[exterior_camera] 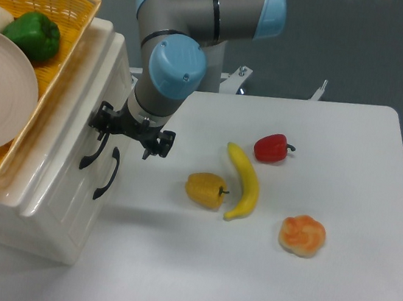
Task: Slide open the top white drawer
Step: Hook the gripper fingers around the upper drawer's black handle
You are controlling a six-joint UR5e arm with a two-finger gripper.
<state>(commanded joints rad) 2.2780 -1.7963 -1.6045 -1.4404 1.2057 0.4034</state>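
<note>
Gripper fingers are spread apart, one at the curved black handle of the glossy top white drawer, which looks shut, at the table's left edge.

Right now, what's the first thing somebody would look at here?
Probably the big grey and blue robot arm reaching its black claw to the black handles on the white cabinet at left. Next, the bright food on the white table: a banana, red pepper, yellow pepper.
</note>
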